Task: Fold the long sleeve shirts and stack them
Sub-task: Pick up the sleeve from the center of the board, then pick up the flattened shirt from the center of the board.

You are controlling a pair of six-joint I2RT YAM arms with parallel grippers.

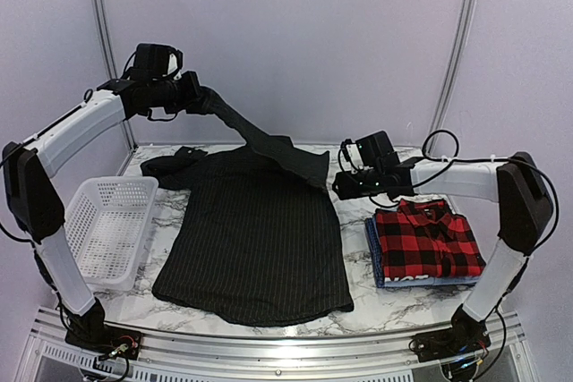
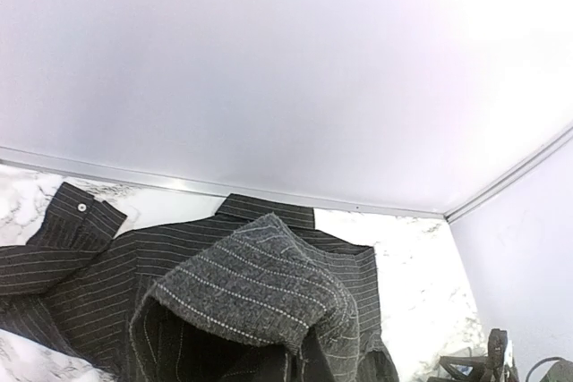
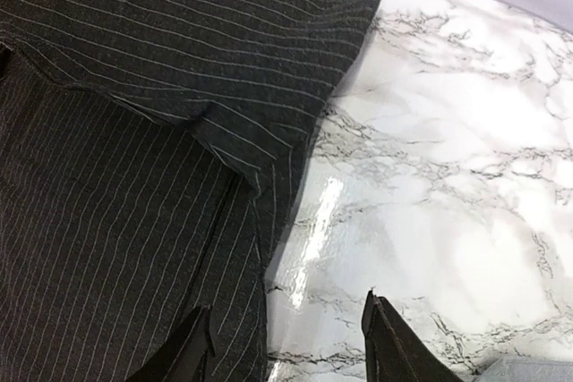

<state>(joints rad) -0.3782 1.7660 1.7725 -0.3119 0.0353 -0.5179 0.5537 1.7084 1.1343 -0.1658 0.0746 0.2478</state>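
Note:
The black pinstripe shirt [image 1: 255, 243] lies flat on the middle of the marble table. My left gripper [image 1: 199, 97] is raised high at the back left, shut on one sleeve [image 1: 260, 139], which stretches down to the shirt's right shoulder. In the left wrist view the bunched sleeve [image 2: 260, 301] hides my fingers. My right gripper [image 1: 345, 187] is open and empty, low beside the shirt's right edge; in the right wrist view it [image 3: 286, 346] straddles the shirt's edge [image 3: 134, 176]. The folded red-and-black plaid shirt [image 1: 425, 239] lies on the folded blue shirt [image 1: 374, 261] at the right.
A white mesh basket [image 1: 107, 221] stands at the left edge of the table. The other sleeve and cuff [image 2: 85, 212] lie at the back left by the wall. Bare marble [image 3: 448, 176] shows between the black shirt and the folded stack.

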